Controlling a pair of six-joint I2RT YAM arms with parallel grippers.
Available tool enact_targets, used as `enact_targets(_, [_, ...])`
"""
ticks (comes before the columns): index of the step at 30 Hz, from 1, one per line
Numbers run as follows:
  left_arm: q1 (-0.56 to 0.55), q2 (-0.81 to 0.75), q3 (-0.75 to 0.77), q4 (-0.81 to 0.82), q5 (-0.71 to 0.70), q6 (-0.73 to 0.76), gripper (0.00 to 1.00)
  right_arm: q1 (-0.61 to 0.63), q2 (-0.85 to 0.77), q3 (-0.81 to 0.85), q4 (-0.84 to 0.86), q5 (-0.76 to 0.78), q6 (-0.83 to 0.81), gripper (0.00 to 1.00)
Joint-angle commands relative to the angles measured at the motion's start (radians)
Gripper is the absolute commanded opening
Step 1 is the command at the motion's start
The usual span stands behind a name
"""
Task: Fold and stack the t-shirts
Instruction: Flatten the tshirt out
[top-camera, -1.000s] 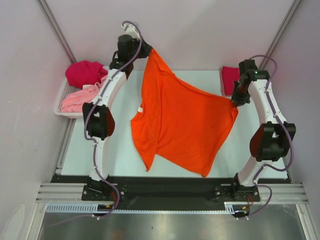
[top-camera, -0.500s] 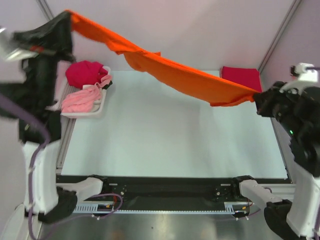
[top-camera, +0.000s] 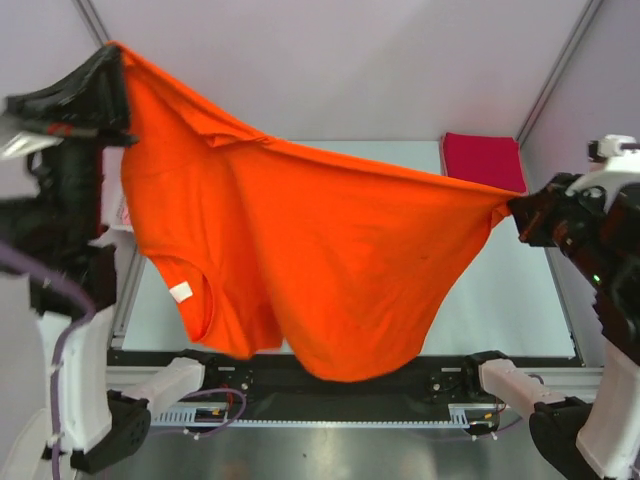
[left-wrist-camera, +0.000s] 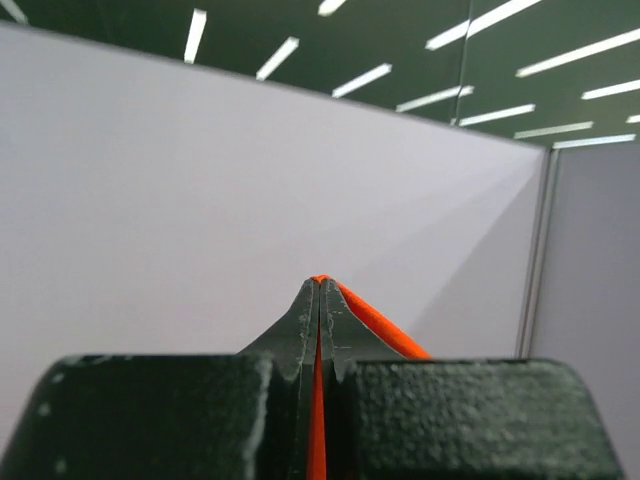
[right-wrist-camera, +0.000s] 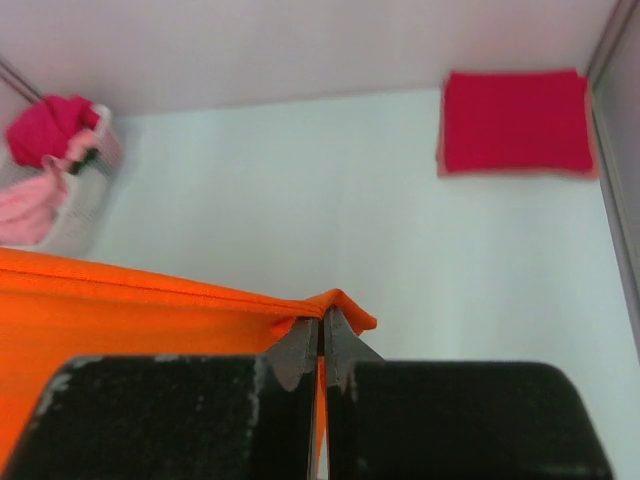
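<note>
Orange t-shirt (top-camera: 300, 250): off the table (top-camera: 500, 295), stretched in the air between the two arms. Its body sags in a wide curve toward the near edge, and a white label (top-camera: 181, 292) shows by the neck opening.
Left jaws: pressed together on an edge of the orange cloth, held high at the left.
Right jaws: pressed together on a corner of the orange cloth, lower, at the right side above the table.
Done: one crimson t-shirt (right-wrist-camera: 515, 122) lies folded in a neat square on a paler pink one at the far right corner of the table.
Not yet done: a magenta t-shirt (right-wrist-camera: 55, 130) and a pale pink t-shirt (right-wrist-camera: 25, 215) lie crumpled in the white tray (right-wrist-camera: 75, 220) at the far left.
Step in hand: probably spreading the orange shirt so it can be laid flat. No fold shows in it.
Progress: early. Two shirts of the five in view look finished, and the stack has at least two pieces.
</note>
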Motion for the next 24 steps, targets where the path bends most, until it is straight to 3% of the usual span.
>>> enact_targets(1, [0.011, 0.165, -0.033, 0.012, -0.004, 0.018, 0.0, -0.002, 0.095, -0.096, -0.155, 0.102, 0.021, 0.0])
enact_targets(5, [0.011, 0.386, -0.037, 0.034, 0.088, 0.036, 0.0, -0.028, 0.187, -0.254, -0.152, 0.234, 0.094, 0.0])
enact_targets(11, [0.011, 0.792, -0.091, 0.169, 0.122, 0.01, 0.0, -0.141, 0.334, -0.573, 0.131, 0.309, 0.122, 0.0])
enact_targets(13, [0.012, 0.91, -0.051, 0.203, 0.138, 0.003, 0.0, -0.178, 0.445, -0.605, 0.217, 0.305, 0.133, 0.0])
enact_targets(14, [0.012, 1.043, -0.022, 0.209, 0.145, -0.002, 0.0, -0.19, 0.478, -0.634, 0.253, 0.317, 0.127, 0.0])
enact_targets(19, [0.014, 1.418, 0.304, 0.22, 0.2, -0.095, 0.0, -0.268, 0.751, -0.644, 0.414, 0.391, 0.073, 0.0])
enact_targets(24, [0.0, 1.583, 0.407, 0.35, 0.195, -0.27, 0.0, -0.285, 0.959, -0.479, 0.445, 0.444, 0.02, 0.0])
